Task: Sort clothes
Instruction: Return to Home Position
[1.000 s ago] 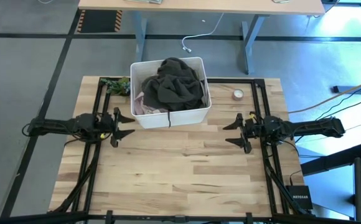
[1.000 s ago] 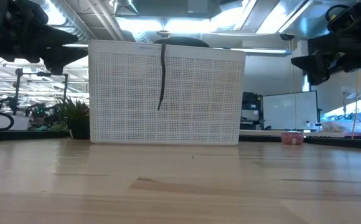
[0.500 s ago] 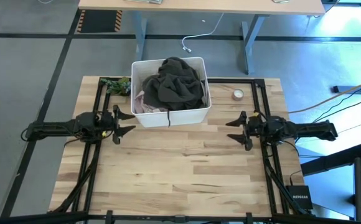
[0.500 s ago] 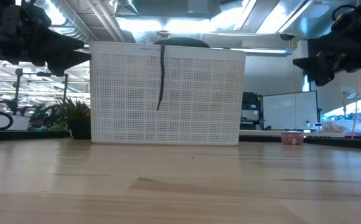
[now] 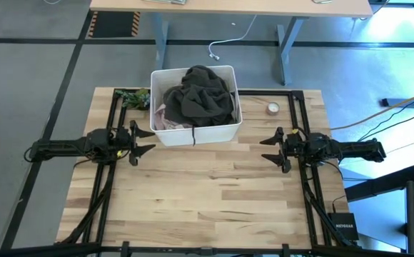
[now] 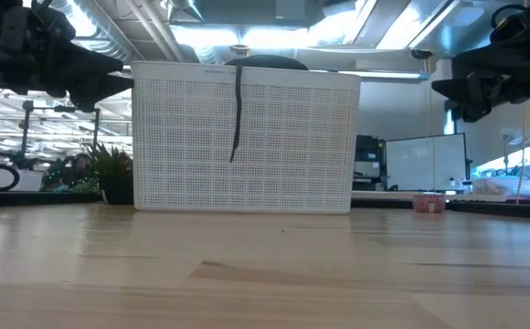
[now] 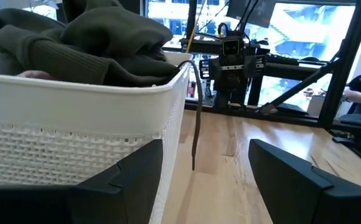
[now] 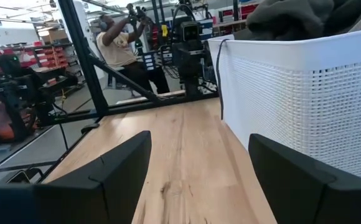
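A white perforated bin [image 5: 195, 132] stands at the table's far middle, piled with clothes. A dark olive-grey garment [image 5: 198, 96] lies on top, and a bit of dusty pink cloth [image 5: 160, 120] shows at the bin's left side. A dark cord [image 6: 238, 114] hangs over the bin's near wall. My left gripper [image 5: 140, 141] is open and empty, level, just left of the bin's near left corner. My right gripper [image 5: 268, 148] is open and empty, right of the bin. The other garments are hidden.
A small plant [image 5: 132, 97] lies at the far left of the table. A small round object [image 5: 272, 108] sits at the far right. Black frame rails [image 5: 298, 121] run along both table sides. A person [image 8: 121, 46] shows beyond the table in the right wrist view.
My left gripper has moved a little toward the bin. My right gripper has shifted slightly toward the table's far edge. Both stay open.
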